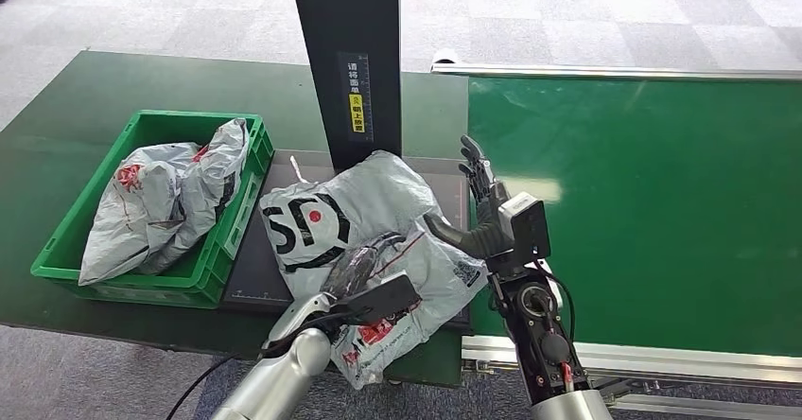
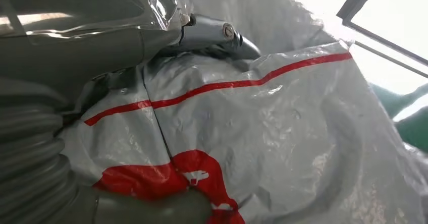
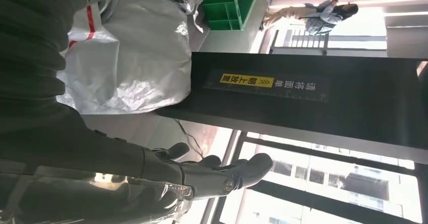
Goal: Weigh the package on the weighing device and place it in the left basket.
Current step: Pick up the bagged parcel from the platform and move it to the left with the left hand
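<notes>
Package: a grey plastic mailing bag (image 1: 378,250) with black lettering, a red dot and red stripes lies across the dark flat scale (image 1: 253,269), its near end hanging over the table's front edge. In the left wrist view its crinkled surface (image 2: 282,133) shows a red line and a red patch close up.

Left hand: the left hand (image 1: 364,292) rests on the near part of the package, with a dark finger and the grey thumb (image 2: 212,32) pressed against the plastic. Whether it actually grips the bag or only lies on it cannot be told.

Right hand: the right hand (image 1: 478,207) stands just beside the package's right edge, fingers straight and spread upward, thumb pointing toward the bag, holding nothing. In the right wrist view its fingers (image 3: 237,176) are stretched out, apart from the bag.

Scale post: a black upright post (image 1: 348,61) with a yellow label rises behind the package.

Basket: a green basket (image 1: 241,207) sits touching the scale's left side and holds two other grey bags (image 1: 165,198).

Tables: a dark green table (image 1: 66,108) carries basket and scale; a brighter green belt surface (image 1: 643,202) lies to the right.

Person: in the right wrist view, a person (image 3: 323,12) stands far off.
</notes>
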### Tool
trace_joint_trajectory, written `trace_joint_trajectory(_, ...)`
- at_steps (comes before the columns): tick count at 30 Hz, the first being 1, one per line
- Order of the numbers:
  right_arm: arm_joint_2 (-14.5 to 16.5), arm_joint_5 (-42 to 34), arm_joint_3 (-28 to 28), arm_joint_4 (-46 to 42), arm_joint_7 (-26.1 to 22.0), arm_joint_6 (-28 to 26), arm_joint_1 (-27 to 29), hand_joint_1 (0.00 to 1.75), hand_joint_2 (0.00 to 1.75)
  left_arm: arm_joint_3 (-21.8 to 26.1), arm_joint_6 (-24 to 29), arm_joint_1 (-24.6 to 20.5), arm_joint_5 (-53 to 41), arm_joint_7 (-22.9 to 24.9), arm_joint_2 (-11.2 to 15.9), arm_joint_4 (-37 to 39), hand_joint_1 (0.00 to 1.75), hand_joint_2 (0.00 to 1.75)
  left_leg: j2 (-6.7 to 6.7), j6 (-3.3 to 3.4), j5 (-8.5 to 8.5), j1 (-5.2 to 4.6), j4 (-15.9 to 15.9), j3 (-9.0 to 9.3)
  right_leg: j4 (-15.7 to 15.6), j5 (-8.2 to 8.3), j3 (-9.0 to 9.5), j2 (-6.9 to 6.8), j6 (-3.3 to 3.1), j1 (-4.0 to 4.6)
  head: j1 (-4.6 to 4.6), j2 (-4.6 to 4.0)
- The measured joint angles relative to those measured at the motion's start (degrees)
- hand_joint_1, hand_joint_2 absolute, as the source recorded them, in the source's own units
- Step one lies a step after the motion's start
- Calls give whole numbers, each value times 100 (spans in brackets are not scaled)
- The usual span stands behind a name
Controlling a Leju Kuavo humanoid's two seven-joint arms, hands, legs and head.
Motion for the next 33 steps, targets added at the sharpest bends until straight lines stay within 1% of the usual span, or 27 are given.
trace_joint_trajectory(4,-21,2,0,18,-17,8,-4,0,175,92,170,4,135,-184,3,0,175,175,-4,0,1,0,0,0,0,0,0,0,0,0,0,0)
trace_joint_trajectory(16,-47,-1,0,42,-20,10,-6,0,175,187,247,-1,195,-276,3,-3,175,175,-6,0,0,0,0,-1,0,0,0,0,0,0,0,0)
trace_joint_trajectory(17,-48,-9,0,51,-20,22,-8,0,175,198,312,4,269,-357,2,-11,175,175,-6,0,0,0,0,-1,0,0,0,0,0,0,1,0)
trace_joint_trajectory(19,-51,-42,0,108,-17,54,-32,0,175,258,538,43,620,-685,-1,-76,175,175,-2,0,0,0,0,-1,0,0,-1,0,0,0,0,0)
trace_joint_trajectory(22,-63,-94,0,337,-44,90,-149,0,175,417,831,150,1478,-1223,-3,-375,175,175,1,0,0,1,0,-2,1,0,-4,1,0,1,-1,0)
trace_joint_trajectory(27,-75,-92,7,631,-90,120,-317,0,175,589,1183,314,2485,-1733,7,-973,175,175,-3,-1,0,1,0,-5,1,0,-6,0,0,1,0,0)
trace_joint_trajectory(30,-75,-102,10,704,-64,116,-370,0,175,627,1679,459,2873,-2133,6,-1385,175,175,-3,-1,-1,1,0,-7,1,0,-8,0,0,1,1,0)
trace_joint_trajectory(33,-92,-146,13,751,-48,91,-388,0,175,637,2388,704,2993,-2357,17,-2104,175,175,-2,-1,-1,1,0,-9,1,-1,-11,0,0,1,1,0)
